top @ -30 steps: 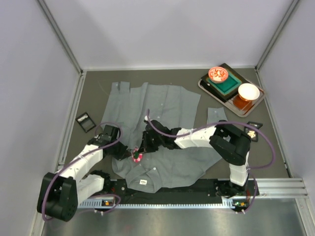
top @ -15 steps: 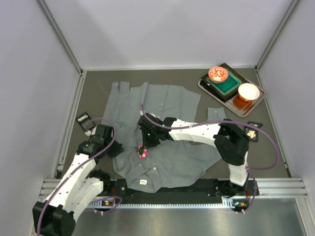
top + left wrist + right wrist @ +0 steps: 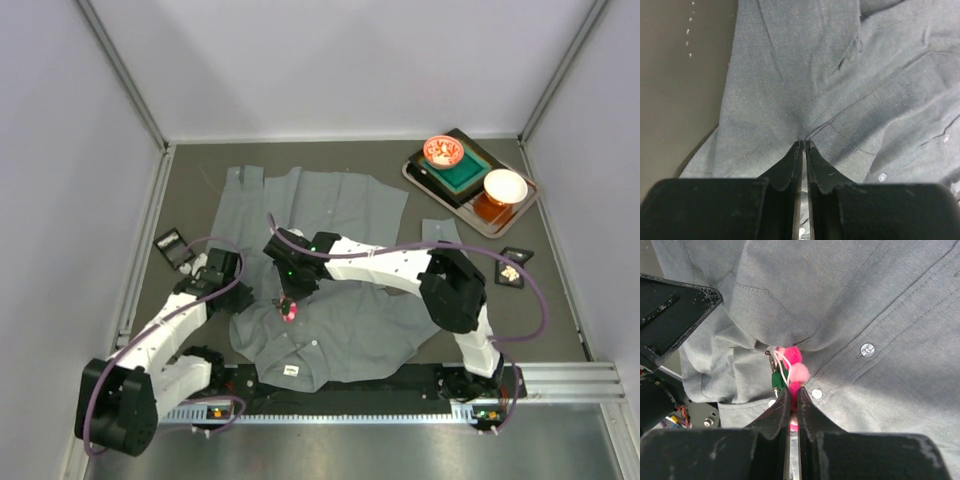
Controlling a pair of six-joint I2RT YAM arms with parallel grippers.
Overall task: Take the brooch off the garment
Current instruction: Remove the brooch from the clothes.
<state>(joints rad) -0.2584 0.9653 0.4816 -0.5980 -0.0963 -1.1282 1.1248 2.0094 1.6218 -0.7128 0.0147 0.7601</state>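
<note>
Right end effector (image 3: 793, 392) closed: one brooch (image 3: 797, 371), one garment (image 3: 890, 315).

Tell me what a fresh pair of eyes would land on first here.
The pink brooch, pinched in the right gripper against the button strip of the grey shirt toward the near edge, is the one bright spot on all that cloth. Next, the tray at the far right corner, carrying a red bowl and a white bowl.

left gripper (image 3: 804, 145) near brooch (image 3: 792, 365), open table (image 3: 330, 155) beyond garment (image 3: 340, 210)
</note>
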